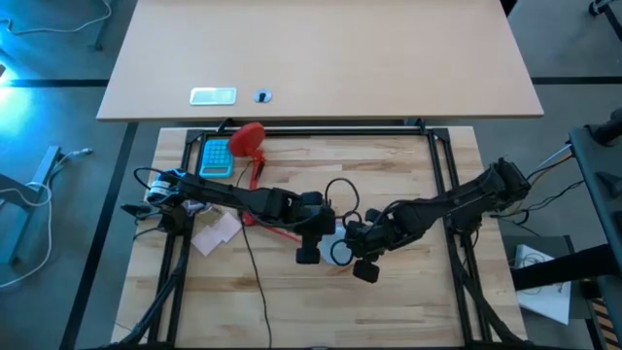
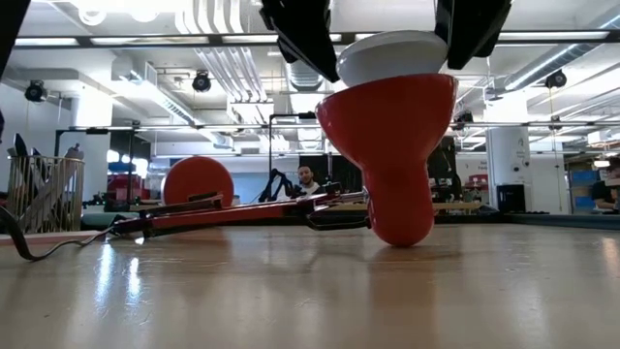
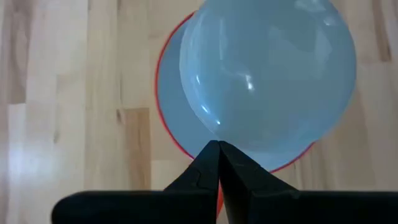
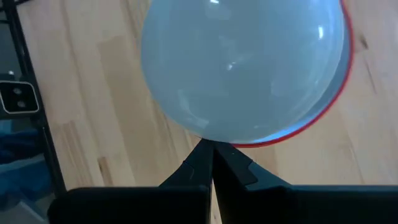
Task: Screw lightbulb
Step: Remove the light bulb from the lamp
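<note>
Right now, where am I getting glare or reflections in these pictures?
Low view: ceiling lights reflect in pale streaks off the table, and the shade carries a sheen on its side. Left wrist view: small bright highlights sit on the bulb, beyond the left gripper with its tips shut. Right wrist view: similar highlights on the bulb, past the shut right gripper.

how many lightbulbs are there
1: the lightbulb sits in the mouth of the red lamp shade at the table's middle, between the left gripper and right gripper. Others may be hidden.
</note>
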`<state>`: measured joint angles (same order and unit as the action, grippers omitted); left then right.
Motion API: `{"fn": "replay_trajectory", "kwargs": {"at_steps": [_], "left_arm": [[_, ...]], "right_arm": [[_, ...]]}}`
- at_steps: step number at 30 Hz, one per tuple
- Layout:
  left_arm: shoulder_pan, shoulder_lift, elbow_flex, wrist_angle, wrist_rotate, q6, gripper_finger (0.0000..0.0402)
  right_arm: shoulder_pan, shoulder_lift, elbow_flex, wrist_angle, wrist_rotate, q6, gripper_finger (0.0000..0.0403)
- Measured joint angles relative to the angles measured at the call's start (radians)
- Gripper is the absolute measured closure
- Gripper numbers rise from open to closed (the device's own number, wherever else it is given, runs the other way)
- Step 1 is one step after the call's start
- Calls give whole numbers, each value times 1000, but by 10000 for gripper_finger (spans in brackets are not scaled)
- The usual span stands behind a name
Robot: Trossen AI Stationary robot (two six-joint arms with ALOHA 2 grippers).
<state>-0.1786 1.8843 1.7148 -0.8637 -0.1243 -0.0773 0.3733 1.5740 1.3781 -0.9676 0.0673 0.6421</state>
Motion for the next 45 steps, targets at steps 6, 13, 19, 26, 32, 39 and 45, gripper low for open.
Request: {"fn": "replay_trajectory", "kwargs": {"at_steps": [6,13,19,26,32,39,45], "left_arm": [[-37,0,5,-17,6,5,401],[-97,0,5,-15,19,-19,401],[-98,-5,7,-60,8,-44,401],[-51,-5,5,-85,-35,-5,401],[-3,-5,0,7,-50,25,401],[-15,-5,-2,2,-53,-21,401],[-68,-5,7,-2,33,-99,401]], "right_arm": [[-16,11,0,-22,8,-27,403],[-70,-3,8,-48,20,-65,403],[-66,-16,17,-55,13,-64,403],[-12,-12,19,-25,-58,5,403],[1,-10,18,27,-65,10,403],[-33,-9,18,-11,-42,-32,403],[-80,-14,16,-91,-10,-103,403]]}}
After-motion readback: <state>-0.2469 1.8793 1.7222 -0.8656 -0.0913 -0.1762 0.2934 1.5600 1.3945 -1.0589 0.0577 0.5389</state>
